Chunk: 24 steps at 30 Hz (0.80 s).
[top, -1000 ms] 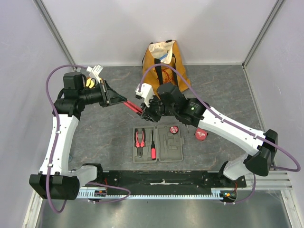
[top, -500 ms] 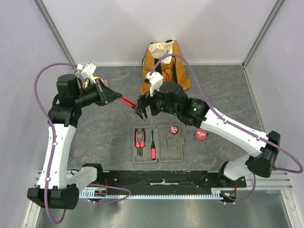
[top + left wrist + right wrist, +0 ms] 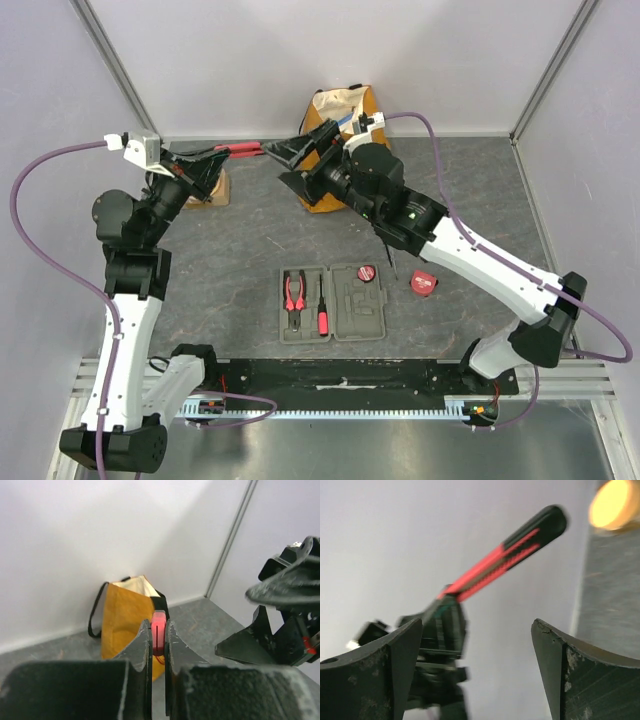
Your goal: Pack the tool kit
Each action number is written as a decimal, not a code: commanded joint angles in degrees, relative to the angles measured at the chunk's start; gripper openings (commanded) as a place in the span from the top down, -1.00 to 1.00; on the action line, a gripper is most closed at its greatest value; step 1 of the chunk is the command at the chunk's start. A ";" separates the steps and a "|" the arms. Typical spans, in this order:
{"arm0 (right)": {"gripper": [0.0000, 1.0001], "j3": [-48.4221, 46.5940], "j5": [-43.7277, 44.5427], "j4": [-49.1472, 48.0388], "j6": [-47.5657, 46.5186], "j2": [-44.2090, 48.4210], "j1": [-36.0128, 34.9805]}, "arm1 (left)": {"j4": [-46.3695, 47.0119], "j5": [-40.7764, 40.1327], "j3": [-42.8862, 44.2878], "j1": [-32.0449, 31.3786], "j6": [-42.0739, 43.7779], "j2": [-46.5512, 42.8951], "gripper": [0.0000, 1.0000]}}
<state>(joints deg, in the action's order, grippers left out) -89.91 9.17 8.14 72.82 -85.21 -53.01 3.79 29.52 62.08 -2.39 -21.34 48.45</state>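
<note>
At upper centre, the red-and-black tool (image 3: 243,152) is clamped in the left pincer (image 3: 213,159); the right pincer (image 3: 285,163) is spread open beside it. If released early, the tool could be dropped, well away from the case (image 3: 350,312).

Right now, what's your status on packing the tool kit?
Left gripper shut on red-black tool, held high. Right gripper open, facing it. Case open, unobstructed.

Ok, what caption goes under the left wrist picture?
The left arm's fingers pinch a red tool in front of the yellow tote bag.
</note>
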 commanded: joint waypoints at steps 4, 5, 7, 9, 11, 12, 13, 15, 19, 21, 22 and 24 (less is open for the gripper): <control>-0.91 -9.13 -7.66 -12.45 23.15 -8.65 -0.16 | 21.94 -0.61 -4.24 -0.68 8.16 -0.54 0.96; -0.89 -10.28 -8.63 -12.45 24.38 -9.88 -0.25 | 23.79 0.01 -5.04 -0.68 8.51 -0.81 0.97; -0.83 -11.69 -8.99 -12.19 25.26 -11.38 -0.42 | 25.30 0.45 -5.48 -0.68 9.39 -1.16 0.96; -0.79 -12.22 -8.03 -12.36 25.53 -12.00 -0.51 | 25.39 1.32 -5.40 -0.86 10.35 -1.42 0.97; -0.72 -12.31 -6.27 -13.06 25.80 -12.35 -0.51 | 25.47 2.47 -5.66 -0.86 10.71 -1.95 0.96; -0.67 -12.40 -5.83 -13.76 25.88 -12.61 -0.25 | 25.82 3.00 -6.01 -0.86 10.80 -2.21 0.96; -0.52 -12.83 -5.48 -13.94 25.80 -13.05 -0.07 | 25.91 3.26 -6.36 -0.86 10.88 -2.74 0.97; -0.38 -13.27 -5.56 -15.16 25.97 -13.66 0.54 | 25.92 3.96 -6.97 -0.86 11.06 -3.53 0.97; -0.14 -13.54 -5.48 -16.32 26.24 -14.28 1.16 | 25.91 4.14 -8.29 -0.86 11.50 -4.85 0.97; -0.05 -13.63 -5.83 -16.32 26.32 -14.72 1.16 | 25.91 4.23 -8.65 -0.86 11.59 -5.03 0.96; 0.00 -13.71 -6.18 -16.40 26.59 -14.72 1.16 | 25.83 4.32 -8.73 -0.86 11.59 -5.20 0.97; 0.16 -13.54 -6.71 -16.32 26.76 -14.90 1.16 | 25.74 4.32 -8.74 -0.95 11.50 -5.12 0.96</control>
<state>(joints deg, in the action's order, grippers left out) -100.82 2.55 -5.61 98.21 -99.44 -51.96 26.55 33.06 53.63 -3.14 -12.38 43.86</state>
